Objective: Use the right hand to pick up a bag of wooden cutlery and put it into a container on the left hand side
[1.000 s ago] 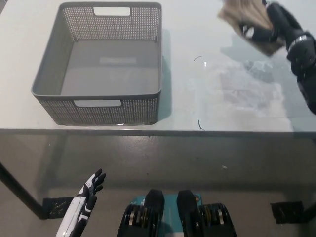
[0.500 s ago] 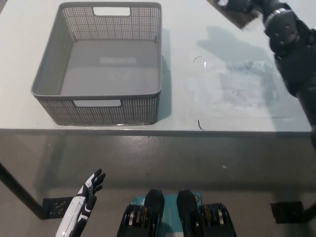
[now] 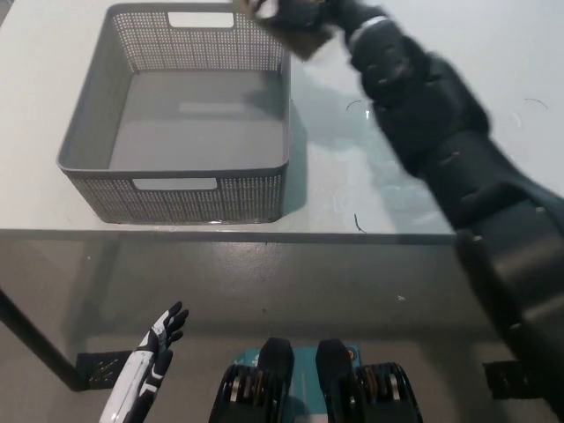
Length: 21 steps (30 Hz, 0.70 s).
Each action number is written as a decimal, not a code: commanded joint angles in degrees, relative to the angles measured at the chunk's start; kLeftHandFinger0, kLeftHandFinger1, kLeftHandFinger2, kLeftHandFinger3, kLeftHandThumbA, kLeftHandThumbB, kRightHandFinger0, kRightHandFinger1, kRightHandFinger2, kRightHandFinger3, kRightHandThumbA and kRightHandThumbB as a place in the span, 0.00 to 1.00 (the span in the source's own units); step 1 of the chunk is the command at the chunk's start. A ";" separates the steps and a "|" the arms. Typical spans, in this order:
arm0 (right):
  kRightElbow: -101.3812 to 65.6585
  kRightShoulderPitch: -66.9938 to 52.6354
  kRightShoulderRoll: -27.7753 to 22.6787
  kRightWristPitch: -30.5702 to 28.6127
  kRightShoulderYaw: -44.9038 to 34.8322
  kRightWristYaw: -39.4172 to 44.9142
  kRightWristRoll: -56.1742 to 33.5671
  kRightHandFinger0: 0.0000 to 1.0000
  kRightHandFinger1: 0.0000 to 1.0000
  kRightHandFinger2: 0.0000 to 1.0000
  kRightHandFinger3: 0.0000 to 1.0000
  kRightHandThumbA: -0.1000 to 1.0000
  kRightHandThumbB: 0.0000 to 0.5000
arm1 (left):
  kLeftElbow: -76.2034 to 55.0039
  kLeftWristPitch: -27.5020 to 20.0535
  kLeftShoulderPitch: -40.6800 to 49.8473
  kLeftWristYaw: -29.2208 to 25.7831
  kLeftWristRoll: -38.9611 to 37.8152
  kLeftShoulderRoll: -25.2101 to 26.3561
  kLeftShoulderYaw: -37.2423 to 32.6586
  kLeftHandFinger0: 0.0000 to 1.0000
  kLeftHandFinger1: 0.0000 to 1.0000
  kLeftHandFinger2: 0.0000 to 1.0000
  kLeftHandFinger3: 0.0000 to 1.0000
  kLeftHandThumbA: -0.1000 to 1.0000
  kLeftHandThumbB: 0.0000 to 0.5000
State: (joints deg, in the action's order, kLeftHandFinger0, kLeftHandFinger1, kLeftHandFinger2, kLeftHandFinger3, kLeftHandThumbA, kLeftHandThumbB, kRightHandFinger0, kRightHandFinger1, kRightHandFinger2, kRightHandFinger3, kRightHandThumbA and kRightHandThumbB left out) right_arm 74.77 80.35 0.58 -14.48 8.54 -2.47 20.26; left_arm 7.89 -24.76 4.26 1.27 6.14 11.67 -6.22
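**Right hand carries the bag across to the basket's far corner**

Head view, against the earlier frames: 1 second ago the black right hand point(image 3: 304, 12) was at the upper right of the table with the bag of wooden cutlery point(image 3: 308, 42) in its grip. Half a second ago it had risen to the top right edge of the picture. Now it sits at the top centre, having swept leftward. The right arm point(image 3: 441, 141), which earlier showed only along the right edge, now crosses the picture diagonally from the lower right corner to the top centre and covers much of the table's right half. The grey basket point(image 3: 173, 169) has not moved, and the white left hand point(image 3: 157, 342) is where it was in both earlier frames.

Head view, pose now: the right arm is stretched long and nearly straight, with the forearm over the pale table point(image 3: 335, 189) just right of the basket. The right hand is partly cut off by the top edge and is blurred. Its fingers are clenched around the bag, whose brown body shows just beneath and to the left of the hand. The bag is held in the air at the basket's far right corner, over or just beside the rim; which of the 2 cannot be told. The basket's floor is bare and grey. The left hand rests at the lower left, below the table's near edge, with its fingers spread and nothing in them.
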 commanded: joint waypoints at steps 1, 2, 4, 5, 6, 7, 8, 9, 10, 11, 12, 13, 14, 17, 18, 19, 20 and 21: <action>-0.72 8.03 2.13 -0.23 -1.60 -3.88 -3.04 0.00 0.38 0.76 0.67 0.00 0.40 | -0.97 -2.17 -0.40 -0.10 0.06 0.09 -0.16 1.00 1.00 1.00 1.00 1.00 0.24; -0.49 8.32 3.08 0.35 -0.59 -5.59 -1.67 0.07 0.32 0.58 0.64 0.00 0.39 | -0.92 -2.17 -0.42 0.01 0.12 0.19 -0.13 1.00 1.00 1.00 1.00 1.00 0.25; -0.28 8.20 4.07 -0.18 -1.17 -5.04 -2.57 0.00 0.23 0.54 0.69 0.00 0.33 | -1.03 -2.17 -0.39 -0.14 0.39 0.19 -0.16 1.00 1.00 1.00 1.00 1.00 0.25; -0.12 8.17 4.57 0.12 -1.34 -5.05 -2.89 0.00 0.25 0.63 0.73 0.00 0.31 | -1.02 -2.17 -0.48 -0.07 0.12 0.12 -0.17 1.00 1.00 1.00 1.00 1.00 0.26; 0.04 7.94 4.97 -0.43 -1.75 -4.58 -3.52 0.00 0.31 0.72 0.75 0.00 0.31 | -1.04 -2.17 -0.54 0.05 0.06 0.09 -0.23 1.00 1.00 1.00 1.00 1.00 0.26; 0.23 7.55 5.27 -1.54 -1.88 -4.03 -3.83 0.00 0.36 0.78 0.79 0.00 0.32 | -1.09 -2.17 -0.53 0.17 -0.07 0.06 -0.26 1.00 1.00 1.00 1.00 1.00 0.25; 0.49 7.18 5.36 -2.62 -1.72 -3.93 -3.69 0.00 0.40 0.80 0.80 0.00 0.33 | -1.12 -2.17 -0.51 0.25 -0.25 0.03 -0.32 1.00 1.00 1.00 1.00 1.00 0.25; 0.81 6.78 5.49 -3.63 -1.42 -3.98 -3.38 0.00 0.42 0.81 0.79 0.00 0.34 | -1.18 -2.17 -0.52 0.36 -0.54 0.04 -0.38 1.00 1.00 1.00 1.00 1.00 0.24; 0.93 6.69 5.56 -3.63 -1.31 -3.98 -3.29 0.00 0.42 0.82 0.78 0.00 0.34 | -1.19 -2.17 -0.59 0.39 -0.64 0.07 -0.42 1.00 1.00 1.00 1.00 1.00 0.24; 1.20 6.50 5.70 -3.38 -1.29 -3.90 -3.33 0.00 0.43 0.83 0.80 0.00 0.33 | -1.34 -2.17 -0.63 0.08 -0.05 0.16 -0.47 1.00 1.00 1.00 1.00 1.00 0.23; 1.56 6.32 5.72 -3.76 -0.94 -4.15 -2.96 0.00 0.45 0.83 0.82 0.00 0.33 | -1.49 -2.17 -0.63 0.16 -0.08 0.21 -0.47 1.00 1.00 1.00 1.00 1.00 0.23; 1.91 6.24 5.66 -2.87 -0.63 -4.12 -2.62 0.00 0.47 0.85 0.84 0.00 0.32 | -1.55 -2.17 -0.70 0.15 -0.10 0.30 -0.48 1.00 1.00 1.00 1.00 1.00 0.23; 2.32 6.18 5.49 -2.52 -0.75 -3.48 -2.86 0.00 0.47 0.85 0.86 0.00 0.34 | -1.48 -2.17 -0.79 0.30 -0.33 0.35 -0.51 1.00 1.00 1.00 1.00 1.00 0.23; 3.01 6.48 5.04 1.40 0.13 -3.38 -1.91 0.36 0.74 0.89 0.80 0.00 0.42 | -1.40 -2.17 -1.02 0.28 -0.32 0.34 -0.56 1.00 1.00 1.00 1.00 1.00 0.23; 3.20 6.61 4.77 2.37 0.24 -2.46 -1.91 0.54 0.77 0.87 0.88 0.27 0.45 | -1.38 -2.17 -1.14 0.30 -0.28 0.33 -0.55 1.00 1.00 1.00 1.00 1.00 0.24; 3.33 6.65 4.30 2.82 0.32 -0.09 -2.28 0.72 0.92 1.00 1.00 0.43 0.58 | -1.36 -2.17 -1.28 0.11 0.11 0.36 -0.59 1.00 1.00 1.00 1.00 1.00 0.24; 3.15 6.43 3.86 2.52 0.42 2.24 -2.57 0.97 1.00 1.00 1.00 0.56 0.66 | -1.48 -2.17 -1.24 0.20 0.17 0.47 -0.63 1.00 1.00 1.00 1.00 1.00 0.22; 2.97 6.23 3.36 2.20 1.10 4.34 -2.20 1.00 1.00 1.00 1.00 0.63 0.77 | -1.62 -2.17 -1.18 0.27 0.15 0.48 -0.67 1.00 1.00 1.00 1.00 1.00 0.22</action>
State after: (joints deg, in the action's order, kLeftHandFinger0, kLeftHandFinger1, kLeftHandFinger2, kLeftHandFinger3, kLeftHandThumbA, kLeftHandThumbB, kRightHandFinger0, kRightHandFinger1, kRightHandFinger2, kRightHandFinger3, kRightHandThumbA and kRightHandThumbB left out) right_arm 78.95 82.70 6.06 -12.85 8.61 -2.83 18.98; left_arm 7.86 -24.76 3.62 1.29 6.12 11.67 -6.59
